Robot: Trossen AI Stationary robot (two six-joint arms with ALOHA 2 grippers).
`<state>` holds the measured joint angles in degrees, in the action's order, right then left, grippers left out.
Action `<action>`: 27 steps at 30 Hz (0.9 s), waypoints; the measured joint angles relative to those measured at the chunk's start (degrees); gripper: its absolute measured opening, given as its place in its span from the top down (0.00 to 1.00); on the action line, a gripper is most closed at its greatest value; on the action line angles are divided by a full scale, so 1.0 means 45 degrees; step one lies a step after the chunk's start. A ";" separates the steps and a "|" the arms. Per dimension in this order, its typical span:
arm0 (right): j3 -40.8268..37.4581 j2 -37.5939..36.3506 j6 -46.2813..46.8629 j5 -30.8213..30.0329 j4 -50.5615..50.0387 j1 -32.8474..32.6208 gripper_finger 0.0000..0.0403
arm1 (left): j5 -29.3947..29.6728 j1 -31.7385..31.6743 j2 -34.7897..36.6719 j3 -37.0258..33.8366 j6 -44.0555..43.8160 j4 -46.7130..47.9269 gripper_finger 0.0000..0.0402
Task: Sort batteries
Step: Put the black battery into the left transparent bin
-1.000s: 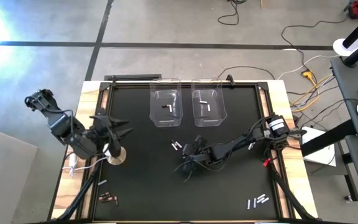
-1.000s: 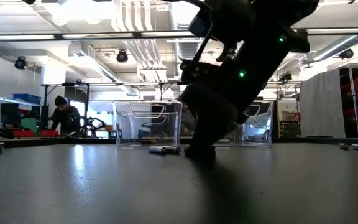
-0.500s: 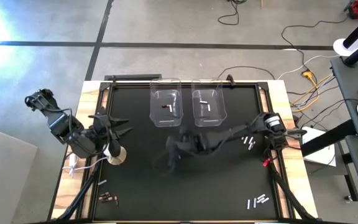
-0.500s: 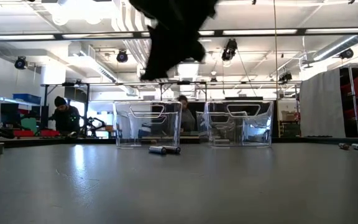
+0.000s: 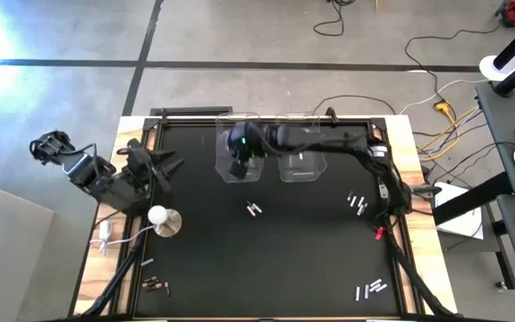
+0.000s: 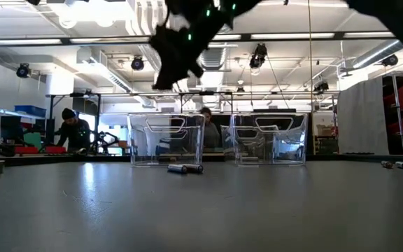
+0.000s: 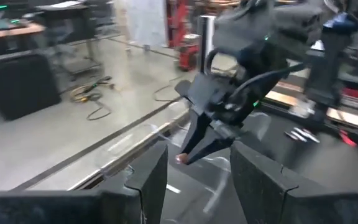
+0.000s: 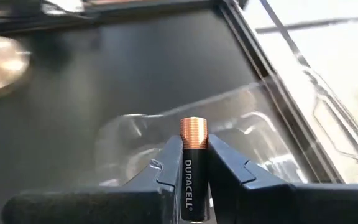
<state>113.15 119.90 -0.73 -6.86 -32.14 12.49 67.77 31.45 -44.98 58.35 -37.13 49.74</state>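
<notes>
Over left clear plastic bin (image 5: pixel 239 154) in high view, right tool (image 5: pixel 240 165) hangs; left tool (image 5: pixel 164 164) waits at counter's (image 5: pixel 266 259) left edge, fingers apart, empty; loose batteries (image 5: pixel 255 209) lie mid-counter

Low view: right tool (image 6: pixel 166 73) hangs high above left bin (image 6: pixel 166 140); two batteries (image 6: pixel 185 169) lie just before it

Right wrist view: right tool (image 8: pixel 192 180) clamps black, copper-topped battery (image 8: pixel 192 168) upright, bin (image 8: pixel 229 140) beyond

Held battery (image 8: pixel 192 163) — lower end in view past tool fingers (image 8: pixel 169 165).
</notes>
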 joint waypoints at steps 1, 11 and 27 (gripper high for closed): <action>0.0146 0.0237 0.0000 0.0364 -0.0055 0.0333 0.89 | -0.0162 -0.0403 0.0042 0.0000 -0.0013 -0.0005 0.62; 0.3399 0.3356 -0.1351 0.2770 -0.1429 0.1869 0.89 | -0.3712 -0.4669 -0.0053 -0.0005 0.0460 -0.0346 0.62; 0.4116 0.5033 -0.2773 0.3320 -0.2185 0.2005 0.89 | -0.6302 -0.5539 0.1721 -0.0019 0.4863 -0.1909 0.62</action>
<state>131.67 142.55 -13.21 8.08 -41.97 21.52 39.42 6.52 -37.24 58.26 -15.25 41.15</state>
